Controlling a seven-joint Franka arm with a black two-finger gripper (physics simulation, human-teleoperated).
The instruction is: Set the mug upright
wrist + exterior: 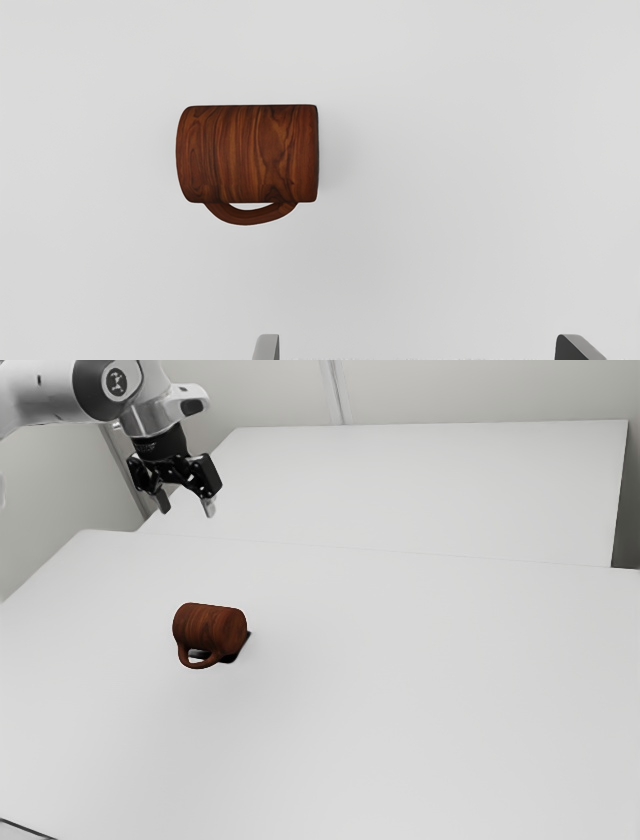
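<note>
High above the table, at the exterior view's upper left, the black gripper [187, 508] hangs with its fingers wide apart and nothing between them. The dark reddish-brown wooden mug [207, 627] lies on its side on the white table, lower than the gripper and apart from it. Its handle points toward the exterior view's bottom. In the wrist view the mug [250, 155] lies ahead of the open gripper [417, 345], with its handle on the side nearer the fingers. The mug's inside is hidden.
The white table [400, 690] carries the mug, with a dark shadow beside it. Behind it is a second white surface [420, 490] in front of pale walls. A thin dark line [25, 828] crosses the exterior view's lower left corner.
</note>
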